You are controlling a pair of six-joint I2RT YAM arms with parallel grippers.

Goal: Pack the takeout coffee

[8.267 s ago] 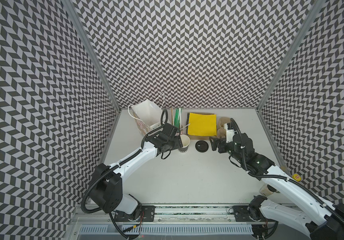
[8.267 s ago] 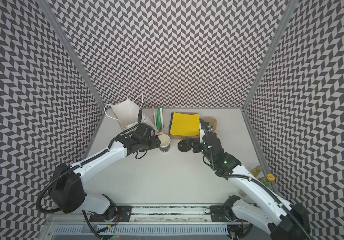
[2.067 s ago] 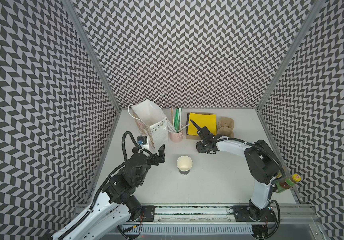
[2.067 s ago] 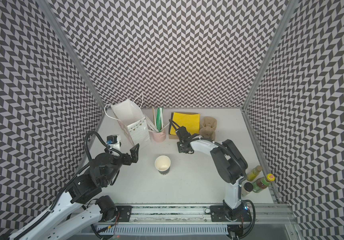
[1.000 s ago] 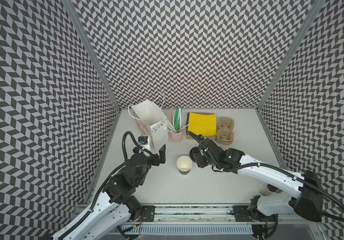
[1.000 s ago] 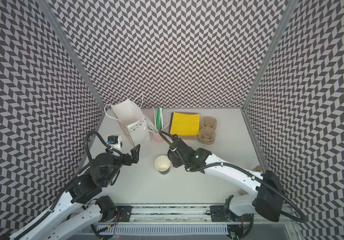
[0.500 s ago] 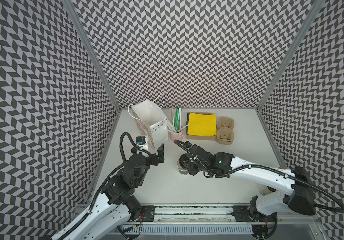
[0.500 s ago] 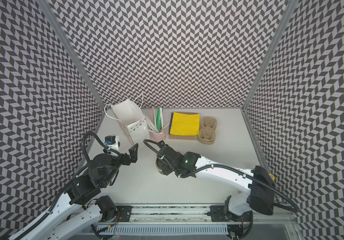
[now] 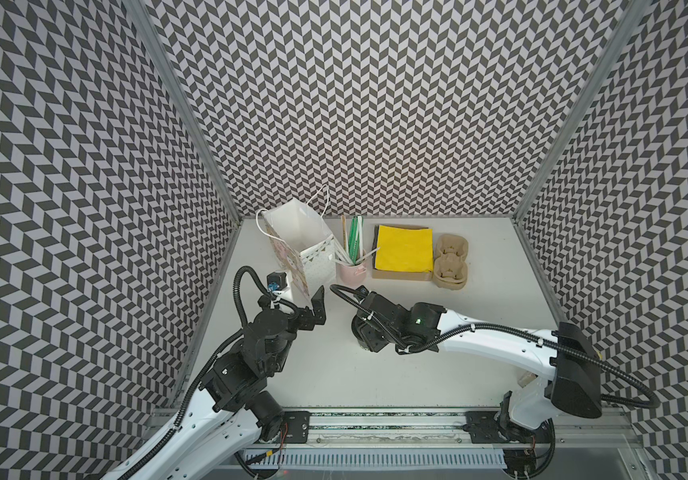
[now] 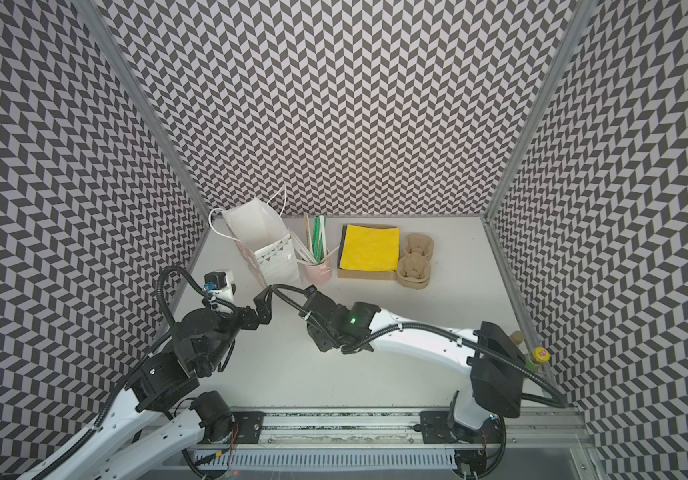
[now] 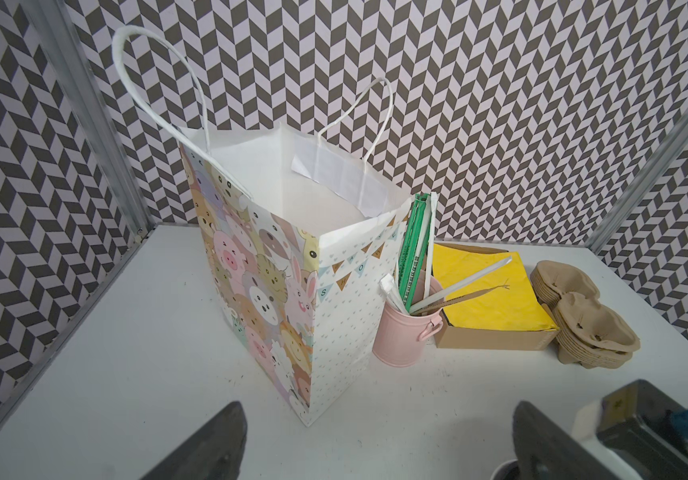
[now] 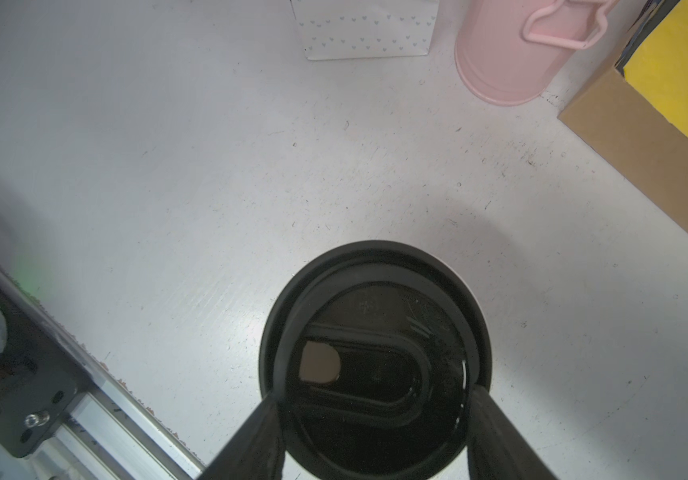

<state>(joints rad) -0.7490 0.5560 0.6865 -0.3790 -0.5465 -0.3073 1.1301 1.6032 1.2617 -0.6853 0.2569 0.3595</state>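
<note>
The right tool (image 12: 375,399) grasps the round black lid (image 12: 375,332) by opposite edges of its rim. It holds the lid flat, top side up, directly over the black cup (image 9: 365,347). The cup stands upright near the middle of the bench (image 9: 479,299), nearer than the pink straw cup (image 11: 404,332). A sliver of the black cup's white rim shows at one side, so the lid looks roughly centred, but I cannot tell whether it is seated. An edge grip probably keeps the lid level for pressing down. The left tool (image 11: 377,411) hangs released, jaws wide and empty, left of the black cup. It faces the open paper bag (image 11: 276,291) at the far left, likely placed to steady the bag or to take the black cup once it is capped.
</note>
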